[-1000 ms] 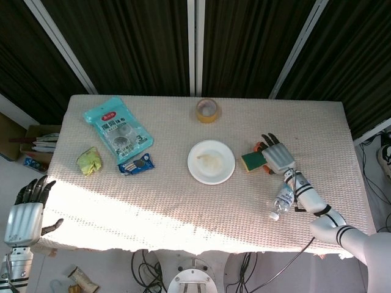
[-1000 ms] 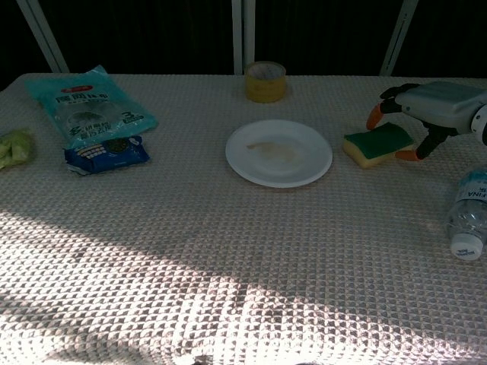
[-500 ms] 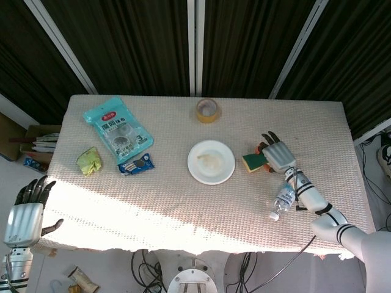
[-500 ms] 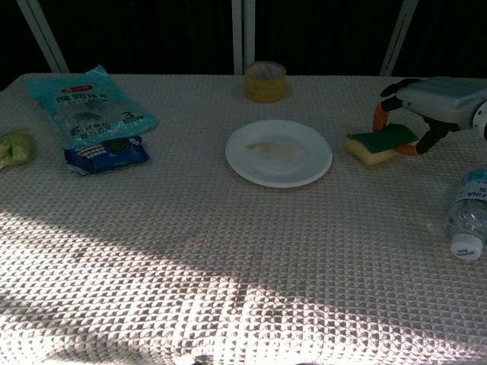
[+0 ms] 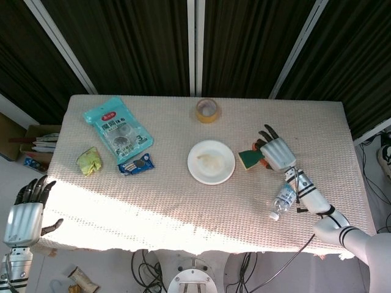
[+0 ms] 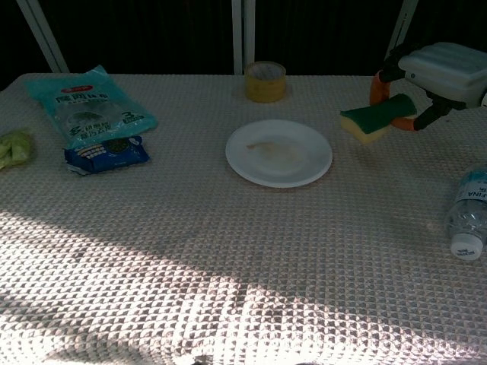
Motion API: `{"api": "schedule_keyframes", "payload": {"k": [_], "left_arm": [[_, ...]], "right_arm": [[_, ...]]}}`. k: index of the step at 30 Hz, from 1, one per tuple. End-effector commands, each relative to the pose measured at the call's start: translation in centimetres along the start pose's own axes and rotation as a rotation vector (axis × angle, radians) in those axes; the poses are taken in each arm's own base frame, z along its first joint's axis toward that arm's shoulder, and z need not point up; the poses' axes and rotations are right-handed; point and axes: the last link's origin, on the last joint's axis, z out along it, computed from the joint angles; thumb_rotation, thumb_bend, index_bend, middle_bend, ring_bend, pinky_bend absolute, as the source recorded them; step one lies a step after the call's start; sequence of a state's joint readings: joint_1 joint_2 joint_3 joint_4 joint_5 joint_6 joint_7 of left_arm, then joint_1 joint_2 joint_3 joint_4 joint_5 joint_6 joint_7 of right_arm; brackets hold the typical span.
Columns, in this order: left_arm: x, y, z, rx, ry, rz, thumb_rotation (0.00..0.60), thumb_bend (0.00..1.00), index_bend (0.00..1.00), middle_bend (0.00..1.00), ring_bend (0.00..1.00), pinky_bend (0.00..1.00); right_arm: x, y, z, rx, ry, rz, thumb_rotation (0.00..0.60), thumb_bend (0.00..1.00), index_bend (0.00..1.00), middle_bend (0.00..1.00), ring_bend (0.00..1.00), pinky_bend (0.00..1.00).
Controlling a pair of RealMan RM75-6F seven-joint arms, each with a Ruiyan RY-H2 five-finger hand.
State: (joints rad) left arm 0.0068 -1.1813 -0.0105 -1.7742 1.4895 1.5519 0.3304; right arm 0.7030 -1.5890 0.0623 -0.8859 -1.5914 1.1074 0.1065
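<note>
My right hand grips a green and yellow sponge and holds it lifted off the table, tilted, to the right of the white plate. The plate has a faint smear on it. A small water bottle lies on its side near my right forearm. My left hand hangs open beside the table's front left corner, holding nothing; only the head view shows it.
A yellow tape roll stands at the back centre. At the left lie a teal packet, a blue cookie pack and a crumpled yellow-green cloth. A textured white cloth covers the table.
My right hand closed on the sponge and raised it off the table, shifting slightly toward the plate. The left hand has not moved.
</note>
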Motion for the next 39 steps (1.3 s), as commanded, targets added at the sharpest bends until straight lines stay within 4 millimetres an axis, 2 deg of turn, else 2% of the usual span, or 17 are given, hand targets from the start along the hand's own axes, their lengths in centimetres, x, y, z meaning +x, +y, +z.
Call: {"api": "schedule_keyframes", "payload": {"k": [1, 5, 8, 20, 32, 39], "left_arm": [[0.0, 0.0, 0.0, -0.001, -0.001, 0.000, 0.600, 0.09, 0.16, 0.06, 0.06, 0.14], [-0.2, -0.3, 0.0, 0.001, -0.002, -0.004, 0.600, 0.09, 0.15, 0.06, 0.06, 0.14], [-0.3, -0.5, 0.0, 0.004, -0.004, -0.007, 0.600, 0.09, 0.15, 0.06, 0.06, 0.14], [-0.6, -1.3, 0.1, 0.011, -0.009, -0.014, 0.600, 0.09, 0.15, 0.06, 0.06, 0.14], [-0.8, -1.8, -0.3, 0.026, -0.016, -0.024, 0.600, 0.09, 0.16, 0.06, 0.06, 0.14], [-0.9, -2.2, -0.6, 0.034, -0.012, -0.033, 0.600, 0.09, 0.15, 0.06, 0.06, 0.14]], "right_arm": [[1.2, -3.0, 1.5, 0.085, 0.043, -0.114, 0.600, 0.34, 0.59, 0.45, 0.17, 0.08], [1.2, -5.9, 3.5, 0.116, 0.063, -0.258, 0.600, 0.34, 0.60, 0.45, 0.18, 0.08], [1.0, -7.7, 4.7, 0.116, 0.075, -0.295, 0.600, 0.35, 0.60, 0.45, 0.18, 0.06], [-0.4, -12.4, 9.2, 0.092, 0.057, -0.370, 0.600, 0.36, 0.60, 0.45, 0.20, 0.06], [-3.1, -13.9, 9.4, 0.119, -0.009, -0.413, 0.600, 0.37, 0.61, 0.46, 0.21, 0.05], [-2.2, -13.0, 9.0, 0.108, 0.044, -0.383, 0.600, 0.37, 0.62, 0.46, 0.21, 0.05]]}}
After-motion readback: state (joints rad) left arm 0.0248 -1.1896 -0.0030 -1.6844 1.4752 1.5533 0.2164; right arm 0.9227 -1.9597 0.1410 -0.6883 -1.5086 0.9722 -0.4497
